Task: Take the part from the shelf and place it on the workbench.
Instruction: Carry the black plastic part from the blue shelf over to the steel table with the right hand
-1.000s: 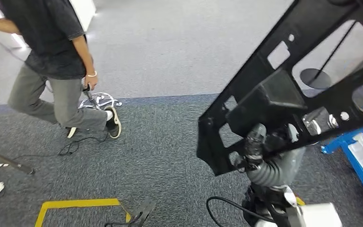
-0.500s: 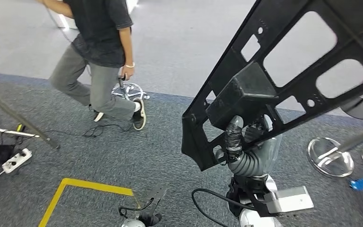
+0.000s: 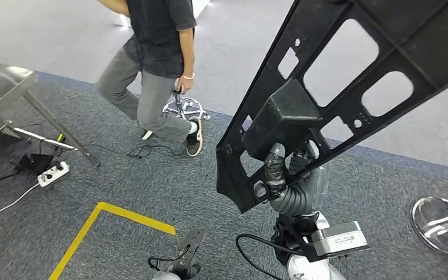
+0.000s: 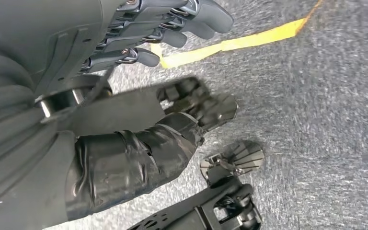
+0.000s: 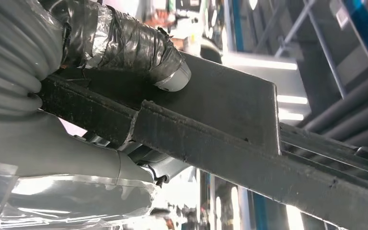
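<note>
Overhead, the part point(image 3: 350, 87), a long black panel pierced with rounded cut-outs and carrying a boxy block on its face, rises on a slant from low in the middle of the head view to the upper right, held well above the grey carpet point(image 3: 122, 186). The right robot hand point(image 3: 289, 169) grasps it near its lower end; in the right wrist view a tape-wrapped thumb point(image 5: 139, 52) presses on a flat plate of the part point(image 5: 230, 124) while the other fingers pass under its rail. So much of the part stands beyond the grasp that its free end could swing or sag, and a slip in that one clasp would likely drop it to the floor. A person point(image 3: 157, 64) in a dark shirt and grey trousers stays in one place on the carpet ahead, near enough that the raised end of the part might strike them if the robot turns that way. At the left edge, a metal-legged counter point(image 3: 6, 87) stands with its steel top just showing; whether it is the workbench meant by the task cannot be told. A power strip point(image 3: 53, 173) and loose cables point(image 3: 146, 153) lie on the carpet beside its legs, and yellow floor tape point(image 3: 93, 224) marks a corner nearer the robot; the cables are a plausible trip hazard for a walking machine. The left robot hand point(image 4: 124, 100) hangs low over the carpet, released, with its fingers apart.
</note>
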